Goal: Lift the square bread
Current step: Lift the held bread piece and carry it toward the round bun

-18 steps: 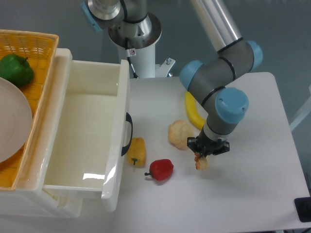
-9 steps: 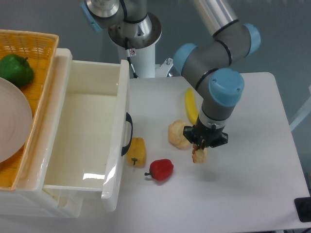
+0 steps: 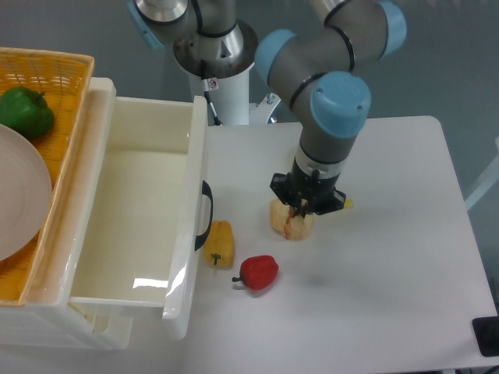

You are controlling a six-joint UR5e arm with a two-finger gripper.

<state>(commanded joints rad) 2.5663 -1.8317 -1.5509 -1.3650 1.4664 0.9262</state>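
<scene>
The square bread (image 3: 297, 227), a thin pale slice with a reddish crust edge, hangs on edge between the fingers of my gripper (image 3: 301, 215), which is shut on it. It is raised off the white table (image 3: 390, 257), with a faint shadow below. From this camera it overlaps the round beige bun (image 3: 277, 216), which lies on the table just left of the gripper. The wrist covers the top of the slice.
A yellow-orange pepper (image 3: 220, 243) and a red pepper (image 3: 259, 272) lie left of and below the gripper. A banana tip (image 3: 347, 204) shows behind the wrist. An open white drawer (image 3: 199, 156) stands at left, beside a wicker basket (image 3: 47, 62) holding a green pepper (image 3: 25, 111) and a plate (image 3: 19, 195).
The gripper has carried the bread slice up and to the left, from beside the bun's right to in front of it. The arm now hides most of the banana.
</scene>
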